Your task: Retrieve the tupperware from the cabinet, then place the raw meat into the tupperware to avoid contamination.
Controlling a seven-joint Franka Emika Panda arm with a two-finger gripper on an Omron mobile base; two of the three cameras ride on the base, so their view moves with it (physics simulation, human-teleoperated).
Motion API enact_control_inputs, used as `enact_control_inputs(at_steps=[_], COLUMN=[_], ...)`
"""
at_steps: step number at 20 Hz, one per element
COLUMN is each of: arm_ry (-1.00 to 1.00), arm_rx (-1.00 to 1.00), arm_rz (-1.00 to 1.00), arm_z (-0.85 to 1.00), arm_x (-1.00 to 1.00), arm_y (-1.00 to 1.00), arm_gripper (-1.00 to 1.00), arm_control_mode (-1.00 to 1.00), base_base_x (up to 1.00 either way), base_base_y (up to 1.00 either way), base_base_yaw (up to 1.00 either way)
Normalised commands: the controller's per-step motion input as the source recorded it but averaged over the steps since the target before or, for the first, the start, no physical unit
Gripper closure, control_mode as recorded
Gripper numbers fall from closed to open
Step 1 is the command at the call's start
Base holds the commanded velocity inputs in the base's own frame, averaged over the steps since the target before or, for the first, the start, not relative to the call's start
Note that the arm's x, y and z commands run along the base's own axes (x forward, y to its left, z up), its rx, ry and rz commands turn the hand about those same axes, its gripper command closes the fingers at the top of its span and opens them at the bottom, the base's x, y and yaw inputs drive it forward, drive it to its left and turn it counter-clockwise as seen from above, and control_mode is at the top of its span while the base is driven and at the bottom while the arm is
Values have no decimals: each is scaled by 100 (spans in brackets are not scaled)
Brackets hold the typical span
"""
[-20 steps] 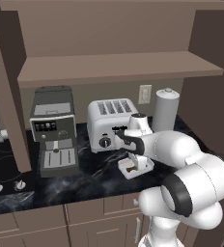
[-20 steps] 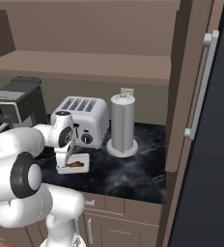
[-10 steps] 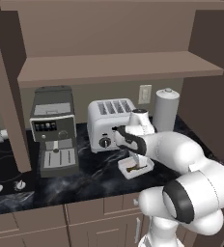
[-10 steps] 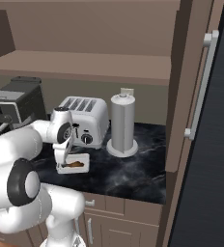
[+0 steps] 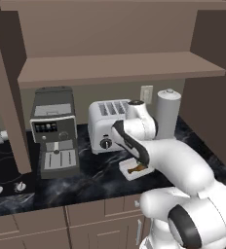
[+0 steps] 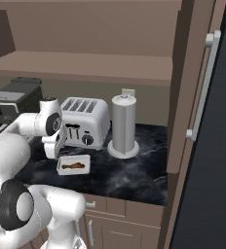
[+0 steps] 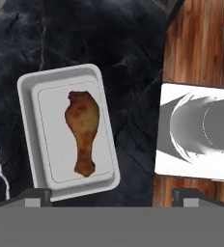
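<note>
Item: my gripper (image 7: 111, 195). Jaws spread wide, nothing held; the two dark fingertips (image 7: 36, 197) stand apart at the bottom of the hand view. In the right base view I hang just above the counter (image 6: 134, 170), in front of the toaster (image 6: 85, 121).

Item: tupperware (image 7: 34, 91). White, shallow, rounded corners. It sits flat on the dark marbled counter near the front edge, in front of the toaster and apart from it. In the left base view it shows partly behind my arm (image 5: 127, 170).

Item: raw meat (image 7: 83, 130). Brown drumstick, lying inside the tupperware, along its length, thick end away from my fingertips.

Item: cabinet (image 5: 115, 68). Brown wood, above the counter, door (image 6: 202, 121) swung open at the right with a long silver handle; bare shelf showing.

Item: grey cylinder (image 6: 124, 124). Upright on the counter, just right of the toaster.

Item: coffee machine (image 5: 54, 131). Left of the toaster, toward the counter's left end.
</note>
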Motion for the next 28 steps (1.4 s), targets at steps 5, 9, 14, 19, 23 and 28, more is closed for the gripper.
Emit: enact_control_inputs(at_steps=[5,9,14,19,23,28], arm_ry=[0,0,-3,-6,-9,-14], arm_rx=[-13,-10,-8,-8,-8,-7], arm_rz=[0,0,0,0,3,7], arm_z=[46,48,44,35,19,10], arm_x=[-29,-28,-32,-39,-43,-51], arm_y=[24,25,25,23,20,11], arm_gripper=[-100,-100,-100,-100,-100,-100], arm_control_mode=[-100,-100,-100,-100,-100,-100], base_base_x=[0,0,0,0,0,0], base_base_y=[0,0,0,0,0,0], base_base_yaw=[0,0,0,0,0,0])
